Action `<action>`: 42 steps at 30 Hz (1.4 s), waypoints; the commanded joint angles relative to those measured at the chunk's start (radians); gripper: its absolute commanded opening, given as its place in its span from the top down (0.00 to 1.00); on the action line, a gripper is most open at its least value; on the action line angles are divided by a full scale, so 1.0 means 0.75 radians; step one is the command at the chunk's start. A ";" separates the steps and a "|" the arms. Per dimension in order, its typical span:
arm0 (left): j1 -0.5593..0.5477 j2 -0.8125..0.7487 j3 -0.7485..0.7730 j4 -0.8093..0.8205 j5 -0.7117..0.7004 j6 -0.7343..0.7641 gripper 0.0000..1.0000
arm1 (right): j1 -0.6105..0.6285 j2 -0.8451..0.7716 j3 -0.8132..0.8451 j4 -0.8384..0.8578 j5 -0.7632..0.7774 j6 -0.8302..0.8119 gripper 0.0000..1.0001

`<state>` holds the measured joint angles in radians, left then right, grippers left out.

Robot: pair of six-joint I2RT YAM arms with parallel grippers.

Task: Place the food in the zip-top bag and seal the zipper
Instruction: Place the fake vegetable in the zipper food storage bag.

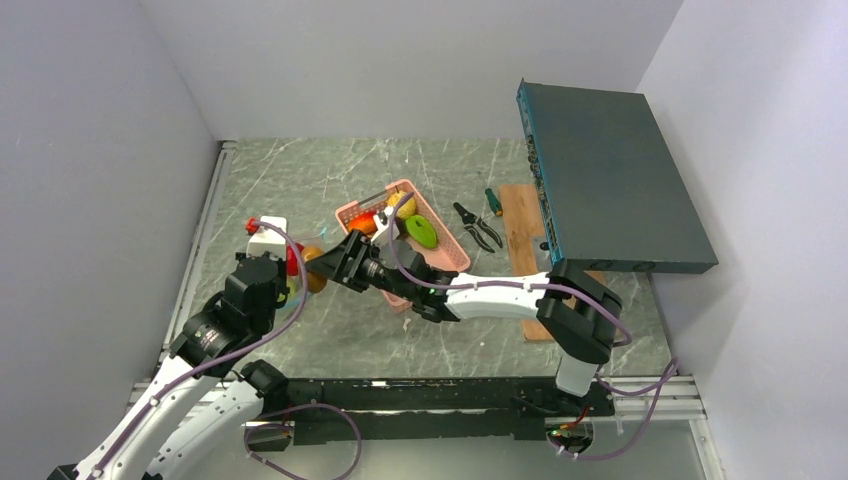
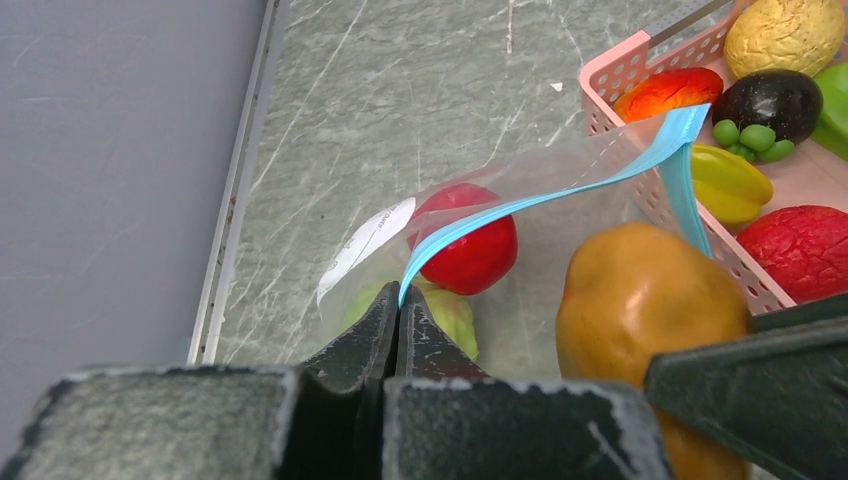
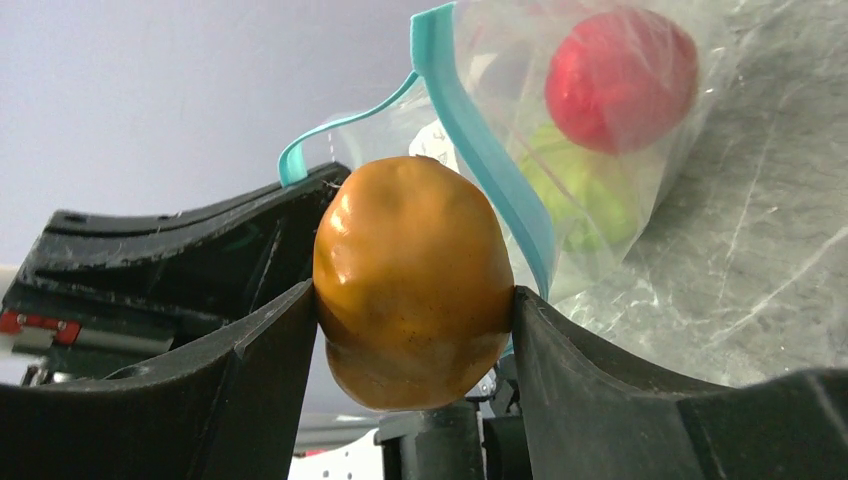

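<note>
My left gripper (image 2: 400, 300) is shut on the teal-blue zipper (image 2: 520, 205) of the clear zip-top bag (image 2: 560, 190) and holds its mouth up. A red piece (image 2: 468, 245) and a green piece (image 2: 452, 315) lie inside the bag. My right gripper (image 3: 412, 300) is shut on an orange fruit (image 3: 410, 275) at the bag's mouth, next to the zipper (image 3: 480, 150). In the top view the orange fruit (image 1: 316, 275) sits between the two grippers (image 1: 335, 262). More food lies in the pink basket (image 2: 610, 75): red, yellow, dark purple and green pieces.
The pink basket (image 1: 448, 255) stands right of the bag. Pliers (image 1: 478, 228) and a screwdriver (image 1: 493, 202) lie beyond it by a wooden board (image 1: 520, 225). A large dark box (image 1: 610, 180) overhangs the right side. A wall runs along the left.
</note>
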<state>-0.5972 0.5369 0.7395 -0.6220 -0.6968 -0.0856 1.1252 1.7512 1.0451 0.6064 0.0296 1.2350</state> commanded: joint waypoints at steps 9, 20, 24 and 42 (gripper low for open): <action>-0.001 -0.011 -0.001 0.056 -0.003 0.020 1.00 | 0.040 0.032 0.228 -0.302 0.252 0.090 0.79; 0.000 -0.027 -0.002 0.056 0.000 0.020 1.00 | 0.054 0.057 0.253 -0.278 0.217 0.023 0.25; -0.001 -0.022 -0.001 0.060 0.002 0.025 1.00 | 0.057 0.045 0.261 -0.279 0.202 -0.023 0.22; -0.001 -0.021 0.001 0.047 -0.012 0.013 1.00 | 0.095 -0.220 0.088 -0.247 0.245 -0.578 0.27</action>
<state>-0.5972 0.5255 0.7391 -0.6106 -0.6960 -0.0856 1.1843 1.6836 1.1347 0.3820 0.1867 0.9924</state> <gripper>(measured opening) 0.013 0.741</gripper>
